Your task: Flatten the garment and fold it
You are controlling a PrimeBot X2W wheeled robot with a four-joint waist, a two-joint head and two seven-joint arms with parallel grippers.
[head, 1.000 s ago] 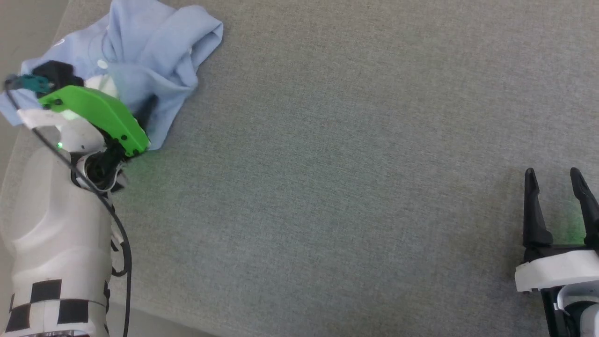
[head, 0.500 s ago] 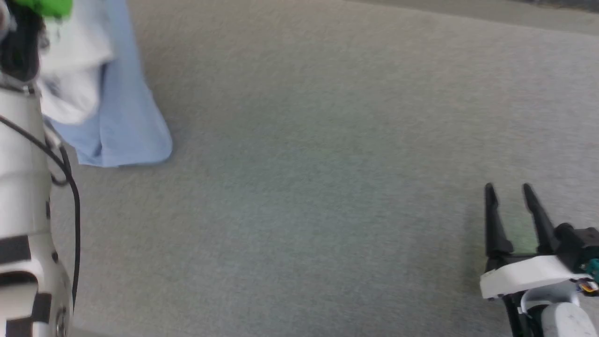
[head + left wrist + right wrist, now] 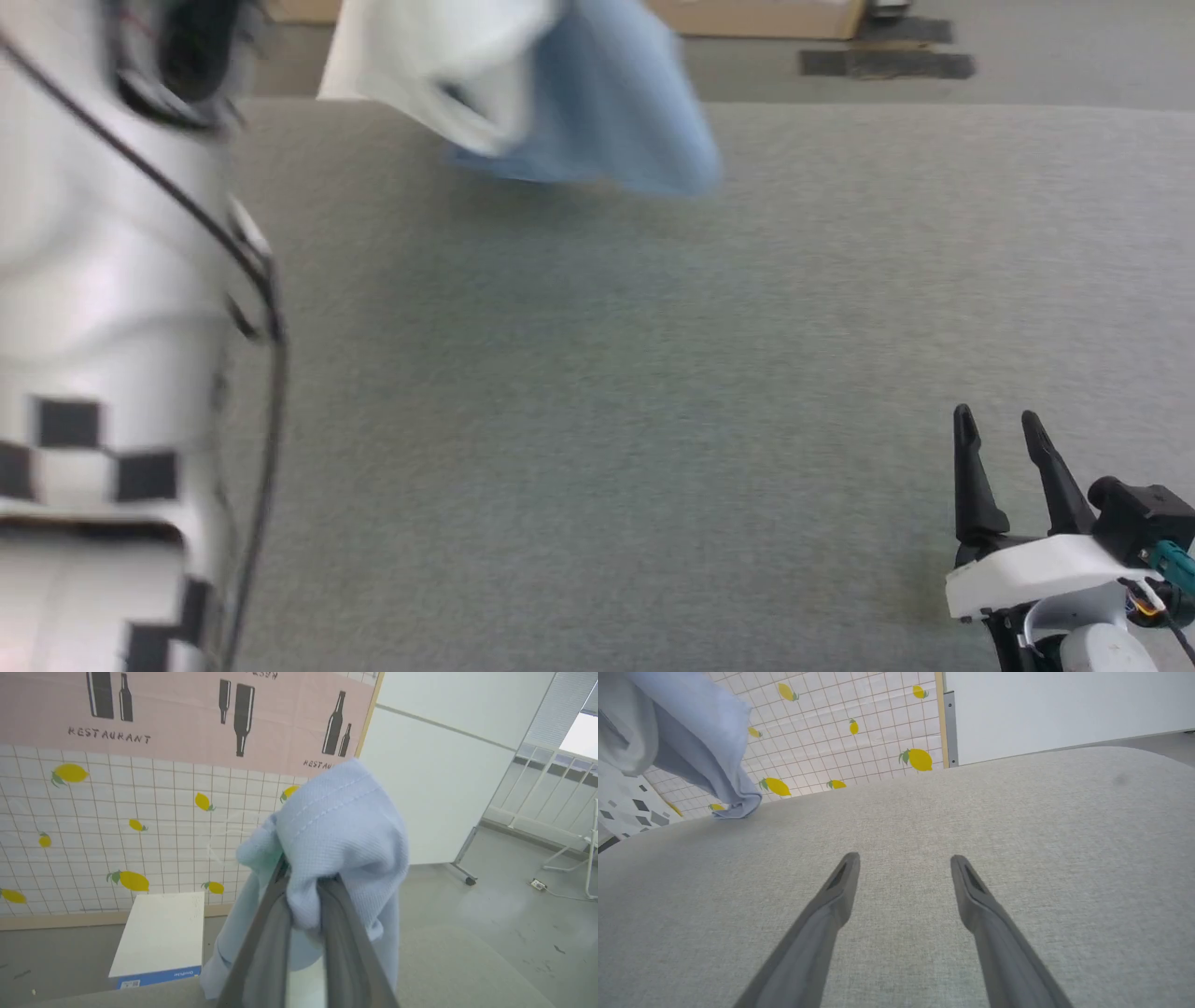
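Observation:
The light blue garment [image 3: 597, 112] hangs in the air above the far part of the grey table, blurred in the head view, its lower edge near the surface. In the left wrist view my left gripper [image 3: 303, 882] is shut on a bunched fold of the garment [image 3: 341, 826], which drapes over and around the fingers. My left forearm [image 3: 112, 327] rises large at the left of the head view. My right gripper [image 3: 997, 425] stands open low over the table at the lower right, nothing between its fingers [image 3: 840, 886]. The garment [image 3: 691, 737] hangs at the upper left of the right wrist view.
The grey fabric-covered table [image 3: 607, 420] spreads wide across the head view. Beyond its far edge lie floor and a brown board [image 3: 756, 19]. A white box [image 3: 161, 933] stands below a lemon-patterned wall [image 3: 93, 826], with a white panel [image 3: 444, 779] to the right.
My left arm has lifted the garment off the table and carried it up and rightward; the head camera has shifted too. The right gripper stays open low at the right.

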